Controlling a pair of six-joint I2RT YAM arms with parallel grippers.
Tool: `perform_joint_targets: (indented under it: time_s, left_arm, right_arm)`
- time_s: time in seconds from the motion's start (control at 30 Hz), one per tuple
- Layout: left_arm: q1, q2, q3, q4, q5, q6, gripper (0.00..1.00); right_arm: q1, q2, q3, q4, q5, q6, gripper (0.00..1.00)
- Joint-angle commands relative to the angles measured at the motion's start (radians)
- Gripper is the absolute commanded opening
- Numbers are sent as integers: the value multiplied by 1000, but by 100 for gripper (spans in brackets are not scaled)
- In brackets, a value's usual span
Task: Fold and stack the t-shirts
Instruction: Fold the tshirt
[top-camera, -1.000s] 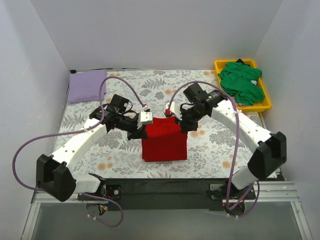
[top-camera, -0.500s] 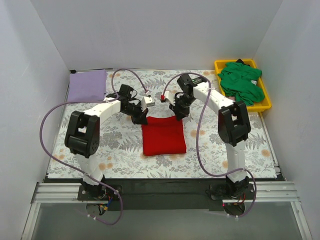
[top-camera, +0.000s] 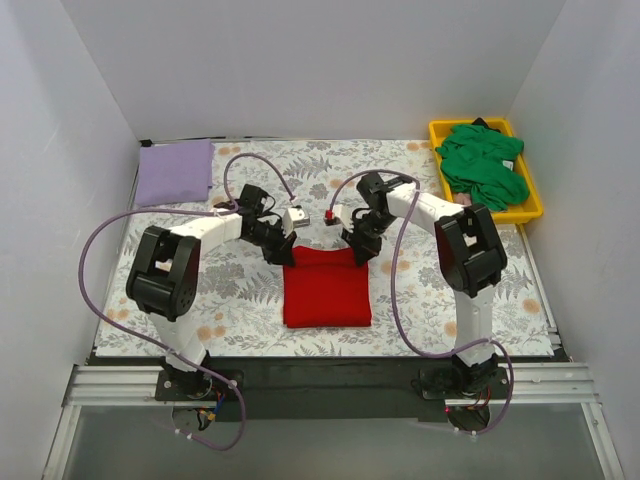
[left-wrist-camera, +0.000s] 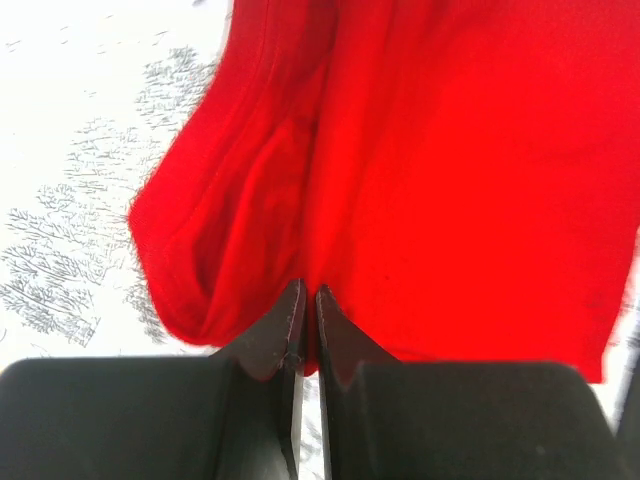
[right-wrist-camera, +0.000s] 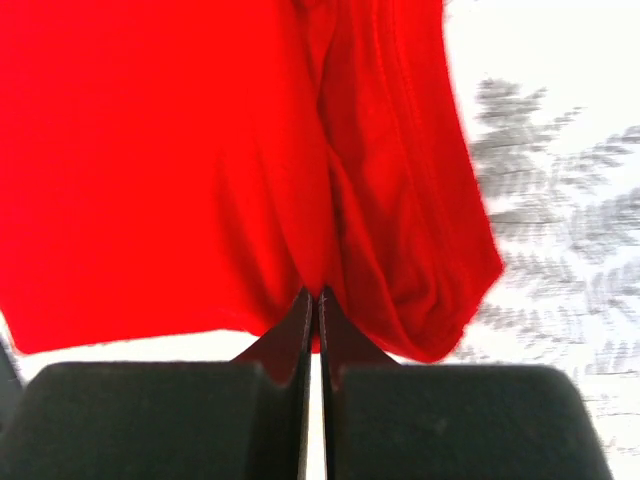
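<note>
Item: red t-shirt (top-camera: 326, 288), folded, laid flat on floral table cloth (top-camera: 240, 290) between the arms | left gripper (left-wrist-camera: 307, 295): pinched on far-left corner | right gripper (right-wrist-camera: 313, 297): pinched on far-right corner | Handling: judged light, limp, non-fragile; to be gripped through all layers at corners

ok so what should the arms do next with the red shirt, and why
Probably open both sets of fingers and let go. The red shirt lies flat on the table as a folded rectangle. The left fingers and right fingers are shut on its far corners, so the fold looks done. Moving it to the purple shirt could follow.
</note>
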Motion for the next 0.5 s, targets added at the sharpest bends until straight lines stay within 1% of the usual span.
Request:
perform_joint_targets:
  time_s: [0.0,0.1,0.23,0.37,0.47]
  left_arm:
    - [-2,-136,13,-28,42,-29,0]
    - [-2,-150,80,-68,46,-34,0]
    - [1,-118,128,-35,5,-31,0]
    - [2,22,182,-51,-26,-9,0]
    - [15,63,165,31,-55,-35,0]
  right_arm:
    - [7,-109,-18,-21,-11,30,1]
    - [-4,-144,23,-29,-3,22,1]
    - [-14,-129,65,-36,15,-13,1]
    - [-22,-19,97,-35,37,-25,1]
    - [-30,53,138,-27,46,-25,1]
